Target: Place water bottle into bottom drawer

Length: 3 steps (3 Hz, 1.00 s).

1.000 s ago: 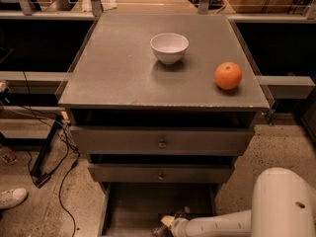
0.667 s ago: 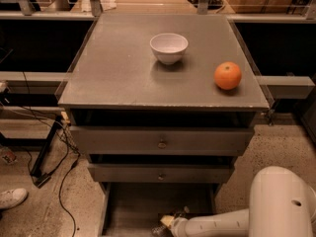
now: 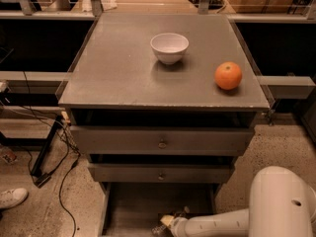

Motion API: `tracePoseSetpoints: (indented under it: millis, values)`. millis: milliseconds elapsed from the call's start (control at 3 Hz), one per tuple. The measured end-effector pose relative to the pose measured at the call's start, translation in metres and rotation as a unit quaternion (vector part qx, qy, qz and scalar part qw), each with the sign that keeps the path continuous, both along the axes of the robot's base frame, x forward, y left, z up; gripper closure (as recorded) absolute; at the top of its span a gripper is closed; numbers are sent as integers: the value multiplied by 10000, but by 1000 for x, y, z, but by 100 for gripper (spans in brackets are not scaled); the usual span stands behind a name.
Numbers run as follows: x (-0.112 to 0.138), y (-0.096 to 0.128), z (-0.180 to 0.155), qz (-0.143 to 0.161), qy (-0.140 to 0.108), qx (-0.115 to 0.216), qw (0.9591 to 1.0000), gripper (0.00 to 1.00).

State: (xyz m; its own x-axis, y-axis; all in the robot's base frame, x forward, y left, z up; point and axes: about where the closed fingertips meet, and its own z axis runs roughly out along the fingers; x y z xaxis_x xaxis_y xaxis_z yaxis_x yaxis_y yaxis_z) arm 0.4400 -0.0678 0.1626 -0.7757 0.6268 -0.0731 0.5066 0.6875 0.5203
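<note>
In the open bottom drawer (image 3: pixel 129 206) I see the water bottle (image 3: pixel 158 229) only as a pale, clear glint, too dim for reading any label, at my tool (image 3: pixel 167 221). Whether the tool grips it I cannot tell. Bowl (image 3: pixel 169 47) and orange (image 3: pixel 228 75) sit on the counter (image 3: pixel 113 78).

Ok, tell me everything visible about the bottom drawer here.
The bottom drawer is a grey, metal-looking shallow tray with side rails, pulled open below the two knobbed drawers. Over its front part, at the frame's lower edge, the end effector reaches in from the right; contact with the tray cannot be told.
</note>
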Motion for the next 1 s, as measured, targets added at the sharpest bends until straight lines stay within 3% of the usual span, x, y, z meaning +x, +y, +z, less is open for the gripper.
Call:
tracePoseSetpoints:
  millis: [333,667,1000]
  values:
    - [0,0,0,0,0,0,10000,11]
    - [0,0,0,1,1,1,10000,0]
    - [0,0,0,1,0,0,10000,0]
